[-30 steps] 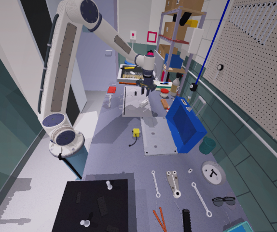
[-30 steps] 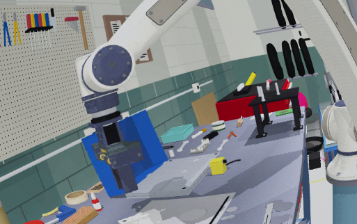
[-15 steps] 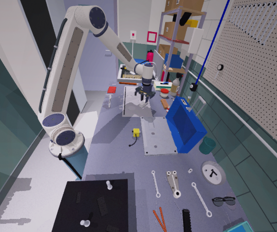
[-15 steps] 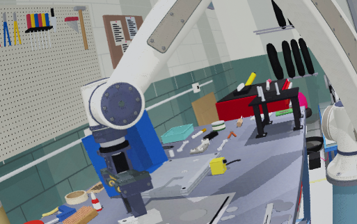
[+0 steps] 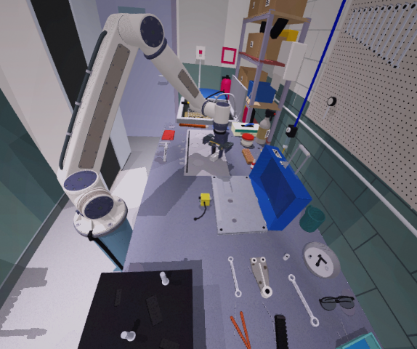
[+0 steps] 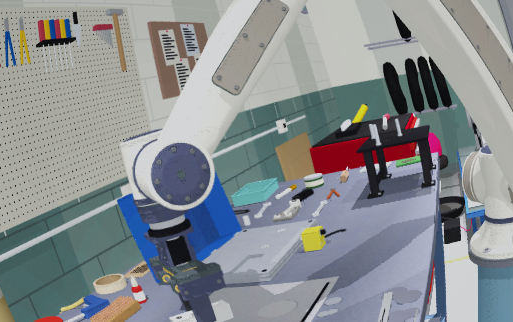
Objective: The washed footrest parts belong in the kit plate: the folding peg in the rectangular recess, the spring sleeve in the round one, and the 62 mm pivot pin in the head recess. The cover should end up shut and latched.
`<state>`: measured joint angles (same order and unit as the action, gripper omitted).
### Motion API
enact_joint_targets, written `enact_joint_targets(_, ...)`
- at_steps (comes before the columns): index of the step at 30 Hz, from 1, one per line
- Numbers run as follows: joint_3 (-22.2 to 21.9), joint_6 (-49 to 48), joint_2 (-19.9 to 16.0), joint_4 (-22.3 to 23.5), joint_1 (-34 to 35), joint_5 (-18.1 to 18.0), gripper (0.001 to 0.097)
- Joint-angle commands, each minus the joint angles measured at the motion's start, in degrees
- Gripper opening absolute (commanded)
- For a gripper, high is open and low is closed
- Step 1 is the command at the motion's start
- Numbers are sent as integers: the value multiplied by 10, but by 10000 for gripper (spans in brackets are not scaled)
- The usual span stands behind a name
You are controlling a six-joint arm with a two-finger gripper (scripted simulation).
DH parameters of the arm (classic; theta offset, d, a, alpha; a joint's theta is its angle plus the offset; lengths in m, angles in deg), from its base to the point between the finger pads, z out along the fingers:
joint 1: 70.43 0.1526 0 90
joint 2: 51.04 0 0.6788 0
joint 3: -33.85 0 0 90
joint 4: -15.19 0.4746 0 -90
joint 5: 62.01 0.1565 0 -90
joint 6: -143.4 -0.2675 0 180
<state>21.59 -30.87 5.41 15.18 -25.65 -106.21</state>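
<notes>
A small white part (image 5: 213, 158) lies on the grey tray (image 5: 205, 157) at the far end of the bench, partly hidden by my fingers; which part it is I cannot tell. The grey kit plate (image 5: 238, 205) lies nearer, at mid-bench. Its blue cover (image 5: 279, 187) stands open along its right edge. A round recess (image 5: 230, 200) shows in the plate. My gripper (image 5: 216, 154) stands low over the white part on the tray. It is open and holds nothing.
A shelf rack (image 5: 272, 64) with cardboard boxes stands behind the tray, with a bottle (image 5: 263, 129) and a red-lidded jar (image 5: 247, 139) at its foot. A yellow box (image 5: 205, 199) with a cable sits left of the plate. Wrenches (image 5: 234, 277) and a black mat (image 5: 141, 310) lie nearer.
</notes>
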Motion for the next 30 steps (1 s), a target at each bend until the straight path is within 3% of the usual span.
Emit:
enact_joint_targets(1, 1, 0, 1, 0, 0, 0, 473)
enact_joint_targets(13, 0, 0, 0, 0, 0, 1, 468)
enact_joint_targets(30, 0, 0, 0, 0, 0, 1, 128)
